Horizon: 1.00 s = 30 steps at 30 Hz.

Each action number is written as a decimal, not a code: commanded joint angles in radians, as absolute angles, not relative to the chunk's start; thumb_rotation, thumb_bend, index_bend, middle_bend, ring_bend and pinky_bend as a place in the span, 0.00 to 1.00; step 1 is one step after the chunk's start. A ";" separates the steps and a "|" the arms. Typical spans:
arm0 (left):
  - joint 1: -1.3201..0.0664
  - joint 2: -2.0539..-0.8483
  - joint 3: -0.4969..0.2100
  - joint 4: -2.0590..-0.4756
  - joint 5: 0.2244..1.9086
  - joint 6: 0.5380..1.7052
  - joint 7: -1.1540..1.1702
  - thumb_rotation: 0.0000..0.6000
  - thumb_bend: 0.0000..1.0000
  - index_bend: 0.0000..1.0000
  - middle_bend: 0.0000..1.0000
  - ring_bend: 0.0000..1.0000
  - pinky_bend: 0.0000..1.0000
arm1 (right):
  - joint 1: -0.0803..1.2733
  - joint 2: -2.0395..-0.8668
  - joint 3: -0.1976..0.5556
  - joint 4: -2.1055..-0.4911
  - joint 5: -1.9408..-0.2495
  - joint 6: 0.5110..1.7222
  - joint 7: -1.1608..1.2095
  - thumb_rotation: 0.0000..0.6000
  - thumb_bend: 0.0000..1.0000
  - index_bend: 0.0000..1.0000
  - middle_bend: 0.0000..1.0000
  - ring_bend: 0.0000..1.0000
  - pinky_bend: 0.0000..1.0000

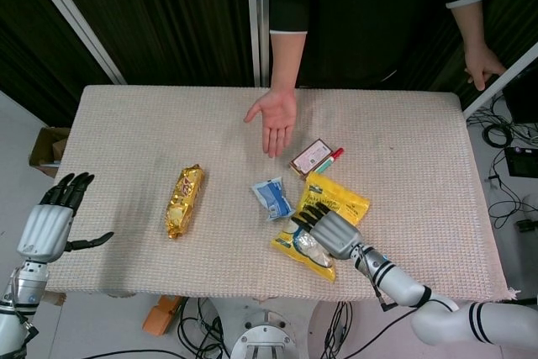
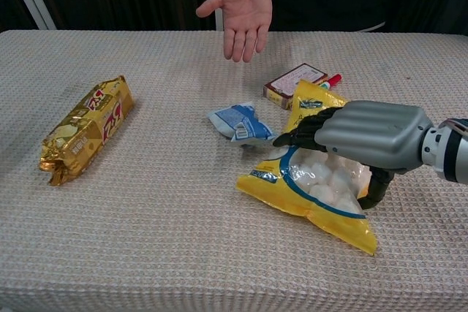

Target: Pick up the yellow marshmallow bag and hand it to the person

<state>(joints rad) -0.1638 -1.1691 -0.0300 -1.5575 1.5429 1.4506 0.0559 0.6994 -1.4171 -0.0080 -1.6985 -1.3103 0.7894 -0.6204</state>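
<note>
The yellow marshmallow bag (image 1: 338, 200) (image 2: 307, 199) lies right of the table's middle, its window full of white marshmallows. My right hand (image 1: 324, 231) (image 2: 362, 135) lies over it, fingers spread across the top and thumb hooked under its right edge, gripping it; the bag is crumpled and tilted up under the hand. The person's open palm (image 1: 276, 119) (image 2: 245, 9) waits at the far edge, beyond the bag. My left hand (image 1: 50, 224) hangs open off the table's left edge, seen only in the head view.
A gold snack pack (image 1: 185, 199) (image 2: 84, 128) lies at the left. A small blue packet (image 1: 272, 197) (image 2: 240, 123) touches the bag's left side. A brown box (image 1: 309, 155) (image 2: 292, 85) and a red marker (image 1: 334, 157) (image 2: 333, 80) lie between bag and palm.
</note>
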 commanded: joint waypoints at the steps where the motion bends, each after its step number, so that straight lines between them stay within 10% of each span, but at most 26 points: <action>1: -0.163 -1.168 -0.029 -1.555 1.542 1.451 0.054 0.52 0.00 0.04 0.07 0.07 0.21 | 0.685 -1.433 -0.022 -1.658 -1.409 0.848 -0.544 1.00 0.18 0.67 0.68 0.61 0.74; 7: -0.162 -1.171 -0.028 -1.552 1.540 1.449 0.057 0.52 0.00 0.04 0.07 0.07 0.21 | 0.664 -1.439 -0.035 -1.617 -1.514 0.938 -0.492 1.00 0.21 0.99 0.86 0.78 0.90; 17: -0.166 -1.177 -0.029 -1.540 1.541 1.444 0.049 0.51 0.00 0.04 0.06 0.07 0.21 | 0.630 -1.362 0.009 -1.663 -1.603 1.098 -0.425 1.00 0.24 1.00 0.93 0.85 0.97; 30: -0.172 -1.178 -0.031 -1.531 1.548 1.445 0.040 0.52 0.00 0.04 0.06 0.07 0.21 | 0.805 -1.460 0.310 -1.543 -1.457 1.088 -0.511 1.00 0.27 1.00 0.93 0.85 0.97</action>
<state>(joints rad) -0.1718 -1.1777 -0.0309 -1.5311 1.5474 1.4447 0.0398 0.7595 -1.4198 0.2645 -1.5878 -1.4936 1.1032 -0.4880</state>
